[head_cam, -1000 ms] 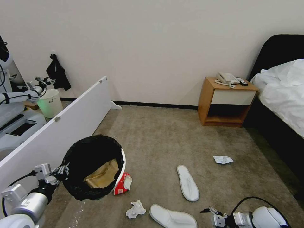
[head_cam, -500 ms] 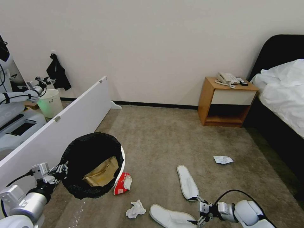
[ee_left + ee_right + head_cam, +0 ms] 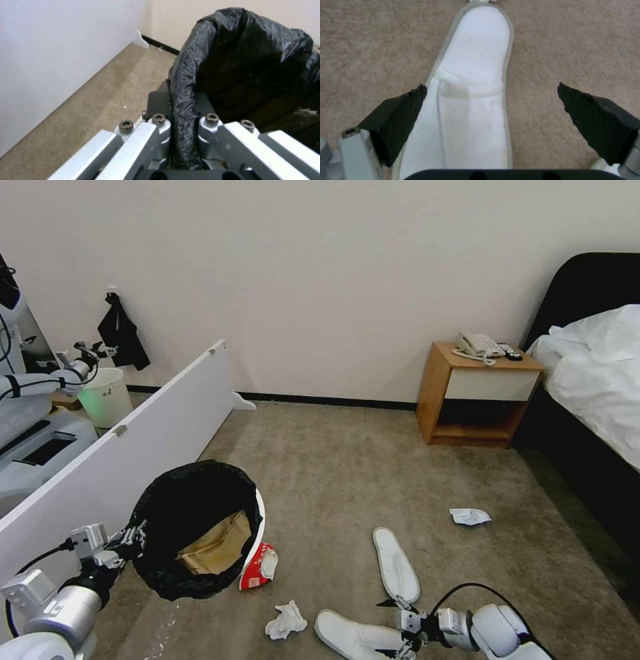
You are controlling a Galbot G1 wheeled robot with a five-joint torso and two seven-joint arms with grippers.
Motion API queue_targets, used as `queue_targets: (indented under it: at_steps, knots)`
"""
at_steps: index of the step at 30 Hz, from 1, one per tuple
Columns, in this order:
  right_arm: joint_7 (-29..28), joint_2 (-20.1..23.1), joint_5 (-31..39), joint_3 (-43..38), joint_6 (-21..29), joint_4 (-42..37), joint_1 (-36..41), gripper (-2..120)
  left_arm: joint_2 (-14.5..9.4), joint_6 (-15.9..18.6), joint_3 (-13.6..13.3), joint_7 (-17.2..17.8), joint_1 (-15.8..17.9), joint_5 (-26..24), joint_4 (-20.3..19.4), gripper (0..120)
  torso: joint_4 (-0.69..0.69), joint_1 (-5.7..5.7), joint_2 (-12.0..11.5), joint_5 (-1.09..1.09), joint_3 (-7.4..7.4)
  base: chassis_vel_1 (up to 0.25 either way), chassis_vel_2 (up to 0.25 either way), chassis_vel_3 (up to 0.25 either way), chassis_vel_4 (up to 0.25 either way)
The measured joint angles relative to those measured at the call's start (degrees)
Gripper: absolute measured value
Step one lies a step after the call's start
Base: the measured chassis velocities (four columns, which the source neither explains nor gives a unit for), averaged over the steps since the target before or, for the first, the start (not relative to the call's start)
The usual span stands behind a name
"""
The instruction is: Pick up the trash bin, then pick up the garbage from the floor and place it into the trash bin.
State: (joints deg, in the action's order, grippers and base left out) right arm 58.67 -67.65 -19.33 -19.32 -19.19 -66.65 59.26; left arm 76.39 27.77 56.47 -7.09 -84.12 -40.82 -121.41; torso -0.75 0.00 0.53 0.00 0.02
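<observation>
The right gripper [image 3: 392,628] is held wide open at the lower right of the head view, its black pads [image 3: 403,117] straddling the near flat white slipper [image 3: 473,100] on the grey-brown carpet [image 3: 347,473]. At lower left, the left gripper [image 3: 182,122] is clamped on the black-lined rim of the round white trash bin [image 3: 259,527].

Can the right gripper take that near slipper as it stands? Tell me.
Probably yes: the right gripper is open over the near slipper, fingers to either side, nothing between. The left gripper grips the trash bin.
</observation>
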Motion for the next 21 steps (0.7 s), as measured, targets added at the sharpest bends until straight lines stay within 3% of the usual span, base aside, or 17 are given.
queue_targets:
  at_steps: [17,21]
  knots:
    - [-2.01,-2.0,-1.42,1.48,-0.43,5.97,-1.44,100,0.22,-0.65,-0.08,-0.28,-0.4,0.48,-0.23,5,0.0,0.0,0.0,0.0,0.0,0.0,0.0,0.0,0.0]
    - [-2.51,-2.18,-1.9,1.48,-0.82,6.85,-1.7,93,0.34,-0.77,-0.13,-0.34,-0.49,0.64,-0.23,5,0.0,0.0,0.0,0.0,0.0,0.0,0.0,0.0,0.0]
